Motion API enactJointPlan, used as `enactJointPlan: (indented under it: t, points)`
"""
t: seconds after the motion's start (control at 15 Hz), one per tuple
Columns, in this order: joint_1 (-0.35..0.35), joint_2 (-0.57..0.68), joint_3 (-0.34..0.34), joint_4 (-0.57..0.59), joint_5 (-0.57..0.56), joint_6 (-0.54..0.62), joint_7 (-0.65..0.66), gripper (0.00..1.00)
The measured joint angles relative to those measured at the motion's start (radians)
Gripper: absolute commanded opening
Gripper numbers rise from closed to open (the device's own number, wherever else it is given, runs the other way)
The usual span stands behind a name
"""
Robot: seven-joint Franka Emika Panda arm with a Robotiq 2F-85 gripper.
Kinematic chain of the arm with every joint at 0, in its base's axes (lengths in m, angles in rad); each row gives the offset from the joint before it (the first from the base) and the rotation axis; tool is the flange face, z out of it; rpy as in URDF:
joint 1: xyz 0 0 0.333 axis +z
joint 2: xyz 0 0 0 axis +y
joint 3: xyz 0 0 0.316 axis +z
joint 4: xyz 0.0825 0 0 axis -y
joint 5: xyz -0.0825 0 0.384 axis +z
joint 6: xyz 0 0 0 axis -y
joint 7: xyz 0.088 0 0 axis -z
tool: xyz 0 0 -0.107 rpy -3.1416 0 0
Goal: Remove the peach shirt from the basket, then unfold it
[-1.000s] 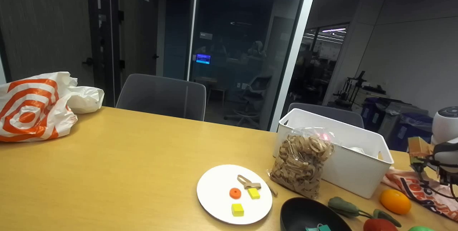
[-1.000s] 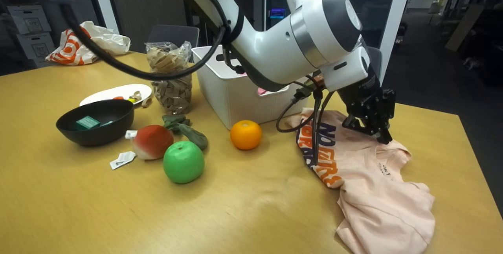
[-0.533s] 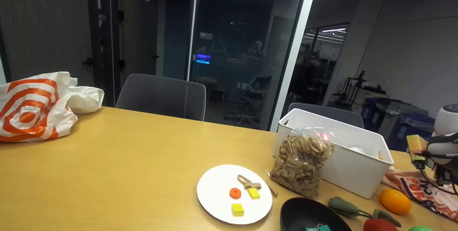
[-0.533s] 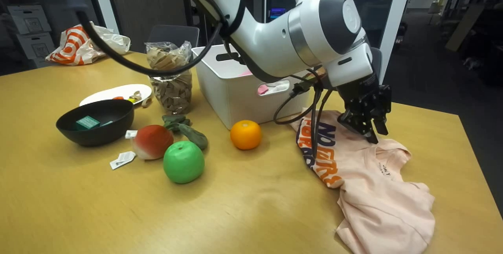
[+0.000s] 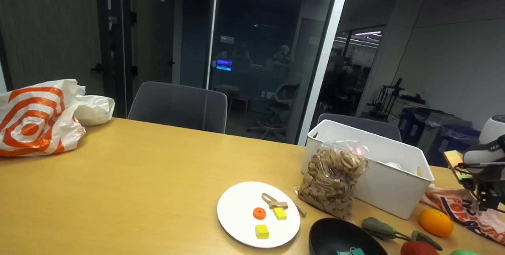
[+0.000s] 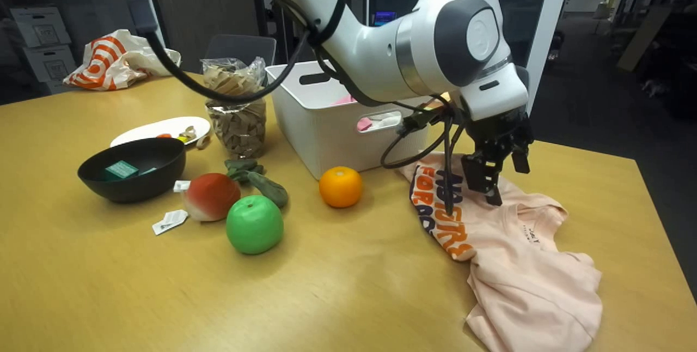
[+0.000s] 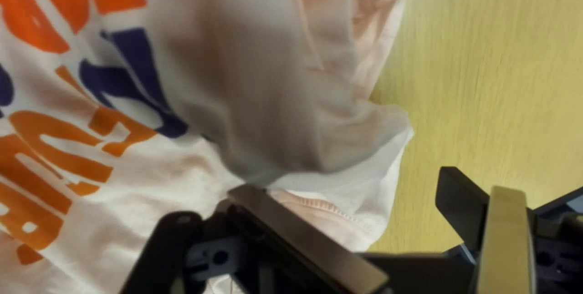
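One soft shirt (image 6: 523, 281), on the table (image 6: 326, 297) beside the basket (image 6: 348, 147)

The gripper (image 7: 364, 191) stands wide, holding nothing, one finger over the shirt, the other past its edge (image 7: 371, 212). The cloth should handle light and limp, sturdy but easily bunched. Best hold looks to be that loose edge, pinched shallowly to spare lower layers.

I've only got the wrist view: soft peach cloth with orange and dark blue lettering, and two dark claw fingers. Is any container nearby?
Observer: Yes, an open white rectangular plastic basket stands beside that peach cloth shirt.
Visitor: Is anything in it?
Observer: Yes, an exterior view shows something pink inside.
Visitor: Any fruit around?
Observer: Yes, both exterior views show a round orange fruit close to the basket.
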State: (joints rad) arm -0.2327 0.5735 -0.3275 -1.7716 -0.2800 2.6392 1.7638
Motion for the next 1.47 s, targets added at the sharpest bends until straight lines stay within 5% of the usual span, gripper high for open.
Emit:
enactJointPlan:
  t: [0.07,0.13,0.27,0.8,1.0,1.47]
  points:
    - [0.002,0.009,0.0,0.004,0.01,-0.005,-0.031,1.0]
    - [0.004,0.019,0.0,0.009,0.016,-0.01,-0.057,0.75]
    - [0.012,0.038,-0.005,0.02,0.02,-0.015,-0.087,0.73]
    - [0.13,0.078,-0.133,0.041,0.009,-0.015,-0.063,0.12]
    - [0.174,0.079,-0.181,0.041,-0.014,-0.015,-0.032,0.05]
    - [0.22,0.055,-0.245,0.04,-0.031,0.001,0.029,0.1]
